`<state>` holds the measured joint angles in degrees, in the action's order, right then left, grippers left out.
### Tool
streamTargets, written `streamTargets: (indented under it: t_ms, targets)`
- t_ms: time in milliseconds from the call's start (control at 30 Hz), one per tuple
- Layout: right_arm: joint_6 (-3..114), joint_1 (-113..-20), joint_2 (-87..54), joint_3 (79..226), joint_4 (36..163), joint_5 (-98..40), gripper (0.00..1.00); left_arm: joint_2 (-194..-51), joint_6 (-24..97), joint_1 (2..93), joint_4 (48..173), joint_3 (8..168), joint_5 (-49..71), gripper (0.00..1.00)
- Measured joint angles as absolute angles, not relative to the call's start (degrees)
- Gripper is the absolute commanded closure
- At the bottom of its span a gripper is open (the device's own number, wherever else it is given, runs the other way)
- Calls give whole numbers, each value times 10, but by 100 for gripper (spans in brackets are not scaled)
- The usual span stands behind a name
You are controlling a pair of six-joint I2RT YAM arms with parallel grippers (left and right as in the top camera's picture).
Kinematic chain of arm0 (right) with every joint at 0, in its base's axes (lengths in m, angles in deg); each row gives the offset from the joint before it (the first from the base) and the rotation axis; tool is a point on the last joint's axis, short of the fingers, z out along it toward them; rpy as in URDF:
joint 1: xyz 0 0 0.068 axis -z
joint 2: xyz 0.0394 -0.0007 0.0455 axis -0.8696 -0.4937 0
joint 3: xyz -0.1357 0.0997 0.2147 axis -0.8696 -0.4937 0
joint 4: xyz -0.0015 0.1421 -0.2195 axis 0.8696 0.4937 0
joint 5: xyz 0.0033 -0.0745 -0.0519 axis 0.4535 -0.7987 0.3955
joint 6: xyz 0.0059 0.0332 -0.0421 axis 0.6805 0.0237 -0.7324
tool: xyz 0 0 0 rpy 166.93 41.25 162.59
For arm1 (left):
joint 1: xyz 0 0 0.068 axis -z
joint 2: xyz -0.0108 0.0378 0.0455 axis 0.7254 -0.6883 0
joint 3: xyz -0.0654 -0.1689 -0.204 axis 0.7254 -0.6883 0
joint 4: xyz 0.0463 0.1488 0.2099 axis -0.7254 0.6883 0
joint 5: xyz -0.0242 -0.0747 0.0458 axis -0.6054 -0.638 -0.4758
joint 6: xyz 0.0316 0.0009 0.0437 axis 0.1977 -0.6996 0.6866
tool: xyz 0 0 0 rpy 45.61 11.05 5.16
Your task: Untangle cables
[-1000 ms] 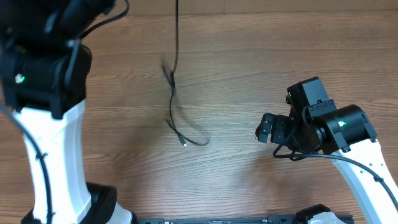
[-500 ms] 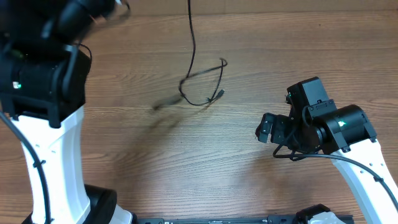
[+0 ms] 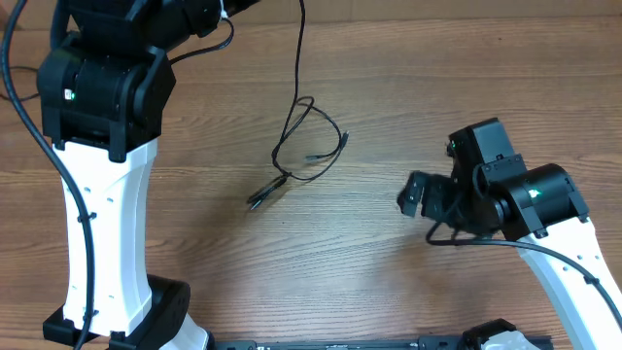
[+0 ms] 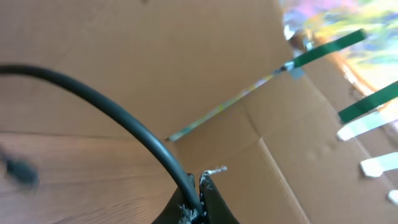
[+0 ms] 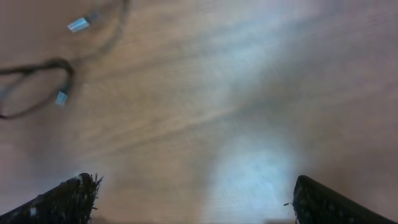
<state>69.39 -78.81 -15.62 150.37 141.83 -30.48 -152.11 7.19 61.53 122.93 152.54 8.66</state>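
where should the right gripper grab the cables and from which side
Take the cables at the plug end poking out on the loop's right side, coming in from the right. That tail stands clear of the crossing strands and faces the open right gripper; the left gripper pinches the upper strand, so pulling there would likely open the loop.

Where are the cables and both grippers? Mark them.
cables (image 3: 265, 192): overhead view, plug ends at lower left.
left gripper (image 4: 198, 198): left wrist view, fingertips shut on the cables.
right gripper (image 5: 196, 196): right wrist view, midway between open fingertips.
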Motion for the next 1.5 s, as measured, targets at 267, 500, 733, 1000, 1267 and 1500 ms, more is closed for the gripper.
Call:
streamTargets:
  t_ms: [267, 500, 733, 1000, 1267, 1500]
  targets:
    - [707, -788, -156, 1504, 1314, -243, 0, -1521, -38, 615, 1089, 1526, 60, 96]
    - [732, -788, -166, 1505, 1138, -148, 0, -1520, -91, 635, 1091, 1526, 15, 96]
    - [850, -773, -179, 1505, 1083, -130, 0, -1520, -98, 645, 1103, 1526, -1, 96]
    - [946, -770, -228, 1505, 1016, -98, 4, -1520, -97, 646, 1101, 1526, -10, 96]
    - [967, -770, -281, 1505, 975, -22, 22, -1520, -97, 650, 1114, 1526, -18, 96]
    - [968, -770, -306, 1505, 972, -5, 49, -1520, -97, 652, 1119, 1526, -25, 96]
